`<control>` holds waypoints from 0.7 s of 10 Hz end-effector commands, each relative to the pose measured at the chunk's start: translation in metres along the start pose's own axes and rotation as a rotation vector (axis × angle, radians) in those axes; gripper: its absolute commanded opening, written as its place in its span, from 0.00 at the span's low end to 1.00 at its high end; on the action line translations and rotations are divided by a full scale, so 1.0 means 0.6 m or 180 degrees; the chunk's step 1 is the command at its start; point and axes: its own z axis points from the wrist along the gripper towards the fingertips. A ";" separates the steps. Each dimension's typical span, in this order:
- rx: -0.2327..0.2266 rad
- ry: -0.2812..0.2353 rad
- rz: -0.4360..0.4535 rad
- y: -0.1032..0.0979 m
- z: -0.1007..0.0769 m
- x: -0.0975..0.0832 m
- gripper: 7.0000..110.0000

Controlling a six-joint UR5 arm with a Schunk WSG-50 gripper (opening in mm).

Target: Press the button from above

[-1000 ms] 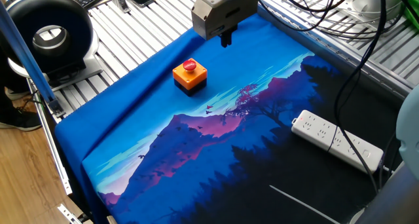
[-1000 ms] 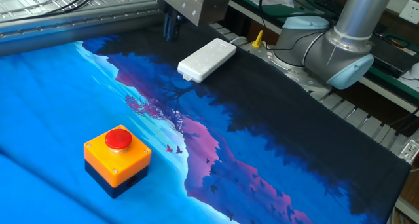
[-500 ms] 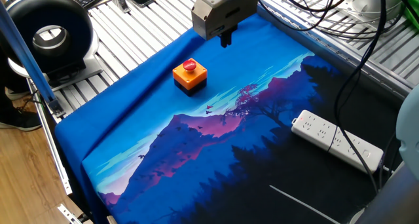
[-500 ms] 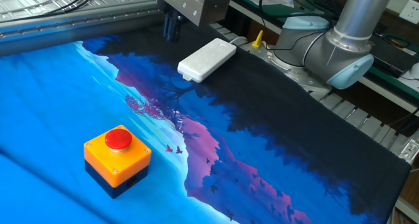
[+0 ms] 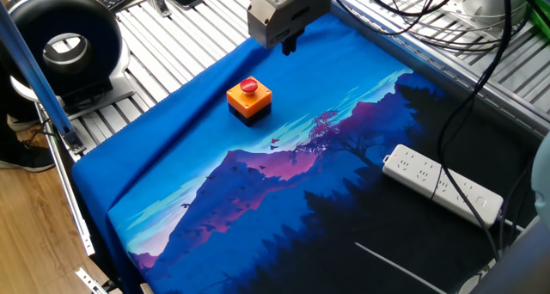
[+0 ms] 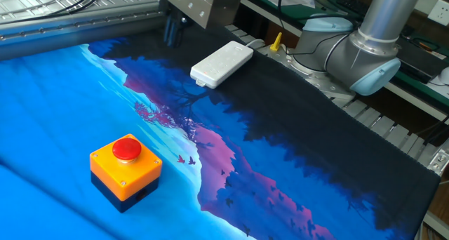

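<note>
The button (image 5: 248, 86) is a small red cap on an orange box with a black base, standing on the blue printed cloth (image 5: 215, 182) towards the far left. It also shows in the other fixed view (image 6: 127, 149), near the front left. My gripper (image 5: 288, 46) hangs above the cloth, behind and to the right of the button and well above it. In the other fixed view the gripper (image 6: 172, 35) is at the top edge, far beyond the button. Its dark fingers point down and appear as one stub, so no gap or contact can be made out.
A white power strip (image 5: 443, 185) lies on the dark part of the cloth; it also shows in the other fixed view (image 6: 222, 64). A black ring-shaped device (image 5: 64, 45) stands off the cloth at the left. The arm's base (image 6: 365, 50) and cables are at the back.
My gripper has shifted a little to the left in both views, closer to the button's side. The button and the power strip have not moved.
</note>
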 end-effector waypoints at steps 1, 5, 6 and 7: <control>-0.0007 -0.0079 -0.0124 0.000 -0.002 -0.010 0.00; -0.0249 0.0001 0.0227 0.031 -0.003 -0.001 0.00; -0.0255 -0.0033 0.0399 0.032 -0.003 -0.006 0.00; -0.0291 0.0044 0.0443 0.037 -0.004 0.003 0.00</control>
